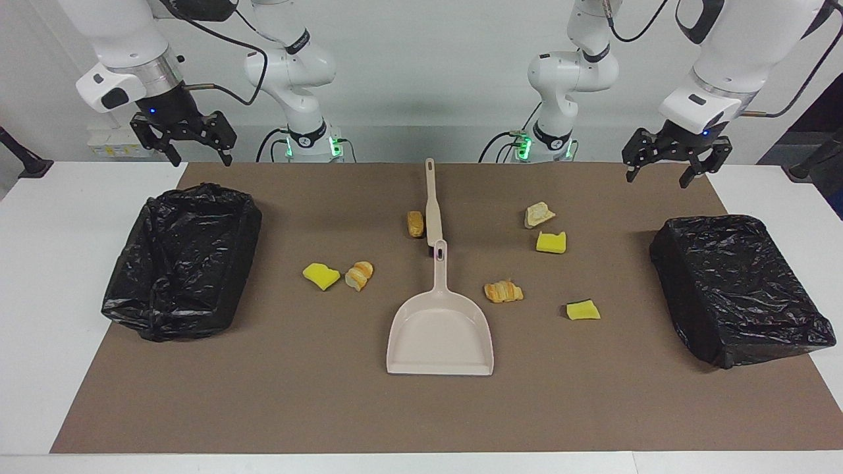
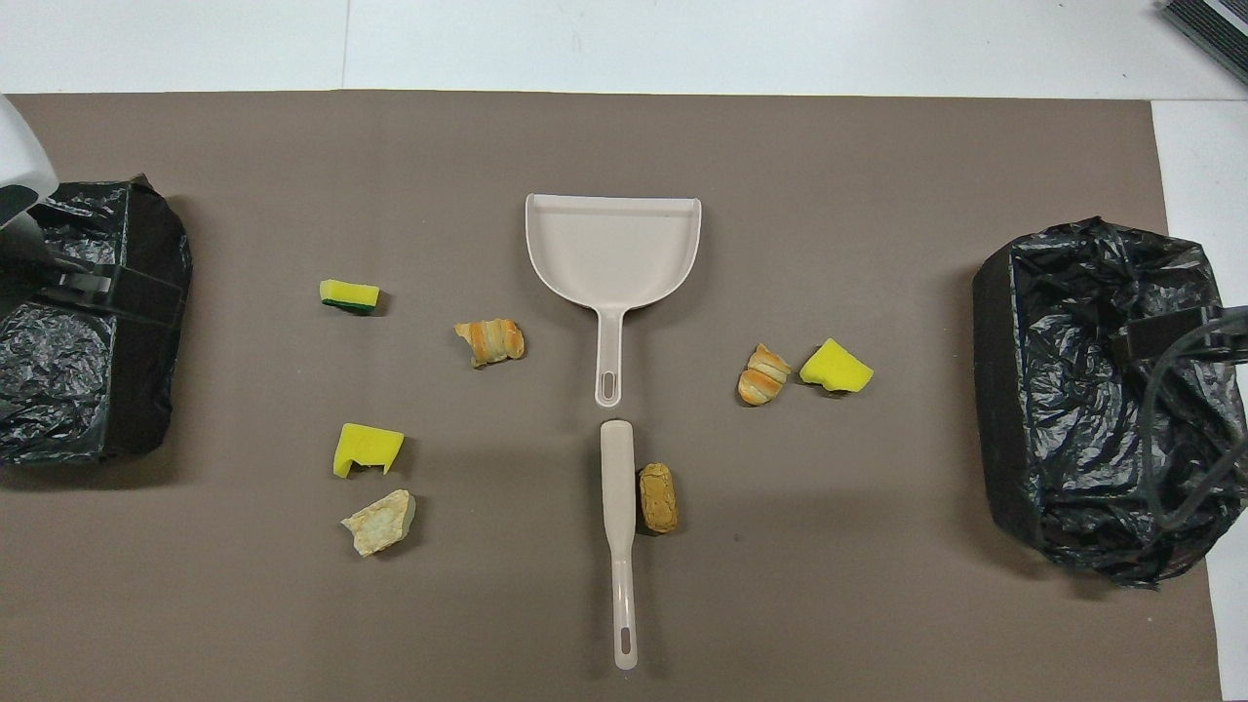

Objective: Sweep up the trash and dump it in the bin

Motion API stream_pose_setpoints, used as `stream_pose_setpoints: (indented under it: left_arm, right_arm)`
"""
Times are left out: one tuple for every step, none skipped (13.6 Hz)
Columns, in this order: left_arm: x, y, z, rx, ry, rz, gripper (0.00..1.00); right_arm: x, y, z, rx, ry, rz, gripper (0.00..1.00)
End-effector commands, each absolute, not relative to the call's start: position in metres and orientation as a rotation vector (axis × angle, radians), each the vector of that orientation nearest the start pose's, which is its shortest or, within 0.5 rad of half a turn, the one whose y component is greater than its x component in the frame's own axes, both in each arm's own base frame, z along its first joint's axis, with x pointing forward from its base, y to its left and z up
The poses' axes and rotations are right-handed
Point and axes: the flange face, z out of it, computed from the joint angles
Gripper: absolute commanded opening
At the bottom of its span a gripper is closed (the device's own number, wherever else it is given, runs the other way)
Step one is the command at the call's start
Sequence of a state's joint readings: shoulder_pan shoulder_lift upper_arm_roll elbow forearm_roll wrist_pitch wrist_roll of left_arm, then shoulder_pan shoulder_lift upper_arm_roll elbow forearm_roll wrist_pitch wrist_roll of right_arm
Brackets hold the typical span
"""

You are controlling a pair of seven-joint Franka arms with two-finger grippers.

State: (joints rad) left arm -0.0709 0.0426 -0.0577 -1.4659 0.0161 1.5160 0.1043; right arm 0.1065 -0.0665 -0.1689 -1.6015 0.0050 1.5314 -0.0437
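Two bins lined with black bags sit on the brown mat (image 1: 263, 395), one at each end of the table. The bin at the right arm's end (image 1: 181, 260) stands open-topped, and only crumpled black liner shows inside it. The bin at the left arm's end (image 1: 737, 289) is wrapped in its bag, and what it holds cannot be told.

The beige dustpan (image 1: 440, 329) lies flat midway between the bins, its long axis running toward and away from the robots, its handle pointing at them and its open mouth facing away. Its tray holds nothing. The beige brush (image 1: 433, 204) lies in line with the dustpan's handle, nearer to the robots, its thin handle pointing toward them.

The trash (image 1: 504, 291) is seven small chunks scattered on the mat around the dustpan: three yellow sponge wedges and four tan bread-like pieces. One bread piece touches the brush head; two lie beside the dustpan's handle, toward either bin, and one lies off beside the brush, toward the left arm's bin.

The left gripper (image 1: 666, 172) hangs with fingers spread, holding nothing, over the mat's edge near the wrapped bin. The right gripper (image 1: 201, 157) hangs likewise, fingers apart and empty, near the open bin.
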Motion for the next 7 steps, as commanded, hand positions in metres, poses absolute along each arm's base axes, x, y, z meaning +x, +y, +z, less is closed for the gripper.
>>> stream_pose_setpoints:
  left_arm:
    - [0.5528,-0.0675,0.6436,-3.108,0.387,-0.015,1.00]
    - [0.5534,-0.0658,0.6438,-3.109,0.380,-0.019,1.00]
    - [0.5540,-0.0659,0.6438,-3.109,0.378,-0.022,1.00]
    - [0.5543,-0.0676,0.6444,-3.109,0.378,-0.024,1.00]
    - [0.5537,-0.0701,0.6461,-3.111,0.366,-0.031,1.00]
    - [0.5527,-0.0751,0.6478,-3.109,0.382,-0.039,1.00]
    - [0.5516,-0.0751,0.6494,-3.109,0.380,-0.041,1.00]
  right_arm:
    - [0.5230,-0.0362,0.6455,-3.129,0.028,0.018,1.00]
    - [0.5213,-0.0363,0.6428,-3.128,0.028,0.029,1.00]
    - [0.5206,-0.0361,0.6420,-3.126,0.025,0.034,1.00]
    - [0.5199,-0.0369,0.6419,-3.125,0.027,0.037,1.00]
    - [0.5185,-0.0364,0.6421,-3.126,0.025,0.037,1.00]
    - [0.5184,-0.0372,0.6414,-3.126,0.027,0.039,1.00]
    - [0.5184,-0.0372,0.6414,-3.126,0.027,0.039,1.00]
